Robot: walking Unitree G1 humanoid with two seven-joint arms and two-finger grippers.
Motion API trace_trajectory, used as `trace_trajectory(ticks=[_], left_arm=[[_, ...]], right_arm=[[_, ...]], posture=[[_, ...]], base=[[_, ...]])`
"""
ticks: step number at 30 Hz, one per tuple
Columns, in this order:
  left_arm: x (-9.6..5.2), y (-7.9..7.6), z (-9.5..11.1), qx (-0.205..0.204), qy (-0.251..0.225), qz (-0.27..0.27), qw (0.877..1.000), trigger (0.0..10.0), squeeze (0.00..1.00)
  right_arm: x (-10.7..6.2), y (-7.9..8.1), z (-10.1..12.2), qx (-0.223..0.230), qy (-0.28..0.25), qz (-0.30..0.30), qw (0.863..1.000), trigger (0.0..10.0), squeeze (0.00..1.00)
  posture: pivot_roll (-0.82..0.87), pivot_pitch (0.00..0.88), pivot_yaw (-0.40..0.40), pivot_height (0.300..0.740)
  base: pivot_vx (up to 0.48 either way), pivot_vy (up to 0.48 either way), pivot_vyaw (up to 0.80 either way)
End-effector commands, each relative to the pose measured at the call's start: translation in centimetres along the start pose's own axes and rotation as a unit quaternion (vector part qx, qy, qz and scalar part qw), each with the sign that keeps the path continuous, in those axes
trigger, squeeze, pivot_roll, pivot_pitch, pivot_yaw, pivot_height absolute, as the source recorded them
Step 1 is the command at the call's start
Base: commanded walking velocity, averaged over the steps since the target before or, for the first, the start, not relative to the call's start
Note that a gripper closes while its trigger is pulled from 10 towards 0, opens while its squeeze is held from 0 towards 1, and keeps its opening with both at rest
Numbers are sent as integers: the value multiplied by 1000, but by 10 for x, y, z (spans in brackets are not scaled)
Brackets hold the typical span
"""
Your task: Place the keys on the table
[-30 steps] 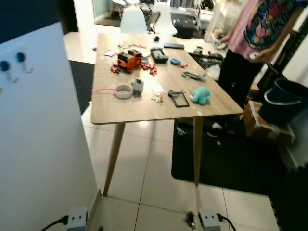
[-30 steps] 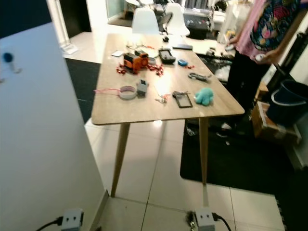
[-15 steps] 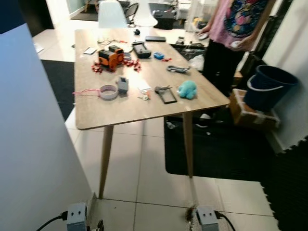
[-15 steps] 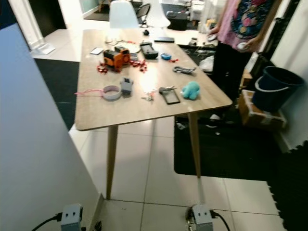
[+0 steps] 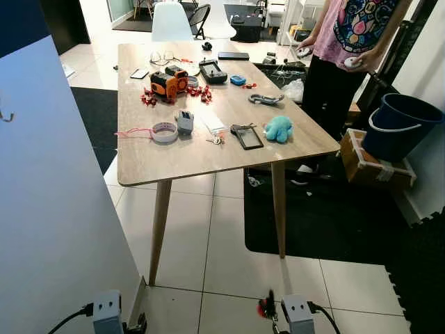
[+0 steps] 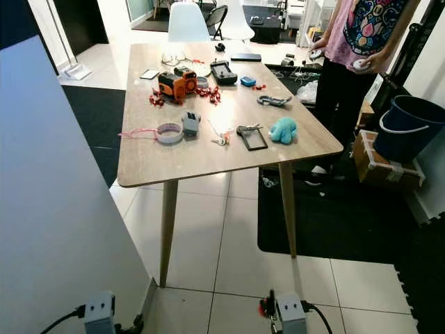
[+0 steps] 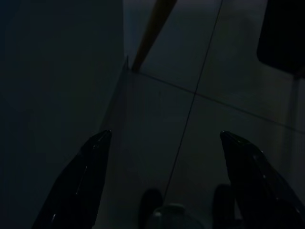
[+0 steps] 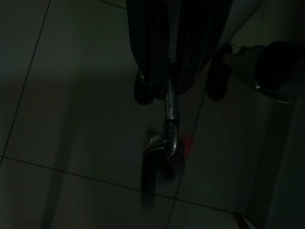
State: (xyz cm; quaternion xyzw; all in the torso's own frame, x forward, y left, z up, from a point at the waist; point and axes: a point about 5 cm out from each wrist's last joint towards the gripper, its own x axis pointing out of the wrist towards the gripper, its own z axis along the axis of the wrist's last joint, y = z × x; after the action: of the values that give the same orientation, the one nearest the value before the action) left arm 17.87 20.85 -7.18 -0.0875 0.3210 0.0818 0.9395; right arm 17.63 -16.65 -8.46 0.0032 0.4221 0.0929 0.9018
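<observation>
The small bunch of silvery metal keys (image 8: 167, 129) hung below the right end effector (image 8: 167, 76), whose two long black fingers were pinched together on the top of the bunch, low over the pale floor tiles (image 8: 71, 119); a red tag showed beside that end effector in the head view (image 5: 265, 307). The keys were judged light, rigid and smooth, free to swing and jangle, so a hold at the ring rather than on a single blade seemed safest against slipping. The left end effector (image 7: 164, 176) hung idle with its fingers spread wide. Ahead stood the light wooden table with slanted legs (image 5: 181, 163), bearing a turquoise plush toy (image 5: 279, 129), an orange device (image 5: 169, 82) and a tape roll (image 5: 165, 131). A person in a pink patterned shirt (image 5: 348, 31) stood at its far right side.
</observation>
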Motion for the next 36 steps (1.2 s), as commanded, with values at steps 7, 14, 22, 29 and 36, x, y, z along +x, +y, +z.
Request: trace_trajectory(ticks=[7,14,22,29,36], left_arm=[[3,-8,12,2,-38,-5,999,10000,0],[4,-16,17,6,-56,-10,998,10000,0],[6,-25,19,21,-45,-20,999,10000,0],[6,-29,19,39,-43,-28,998,10000,0],[6,-25,22,34,-46,-11,998,10000,0]], right_arm=[[0,-1,0,-1,-1,-2,1000,10000,0],[0,-1,0,0,-2,-2,1000,10000,0],[-1,-1,-1,-1,-1,-3,1000,10000,0],[-1,-1,-2,0,1,-4,1000,10000,0],[-2,-1,-4,1,3,-4,1000,10000,0]], posture=[[46,68,-7,740],[45,68,-7,740],[47,73,-4,740],[44,75,1,740],[42,74,2,740]], base=[[0,-480,0],[0,-480,0],[0,-60,0],[0,0,0],[0,0,0]])
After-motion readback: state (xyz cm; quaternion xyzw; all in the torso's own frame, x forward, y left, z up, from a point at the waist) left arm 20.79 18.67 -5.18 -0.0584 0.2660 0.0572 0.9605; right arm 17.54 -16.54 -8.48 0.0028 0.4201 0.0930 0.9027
